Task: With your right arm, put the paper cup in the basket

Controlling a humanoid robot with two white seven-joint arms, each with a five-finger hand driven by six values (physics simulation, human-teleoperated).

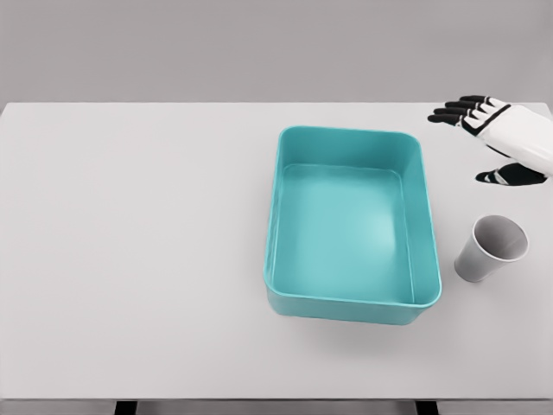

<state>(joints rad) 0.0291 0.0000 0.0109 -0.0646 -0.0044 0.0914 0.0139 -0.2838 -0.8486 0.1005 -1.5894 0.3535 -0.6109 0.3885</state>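
The right robot hand (488, 138) is cut off at the wrist by the picture's right edge

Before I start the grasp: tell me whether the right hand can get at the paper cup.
Probably yes. The right hand hovers open behind the paper cup, with only bare table between them; the basket sits off to the side.

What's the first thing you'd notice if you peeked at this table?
The big teal basket in the middle of the white table, with nothing in it. Just right of it stands a grey paper cup. Beyond the cup, the robot's right hand hovers with spread black fingers.
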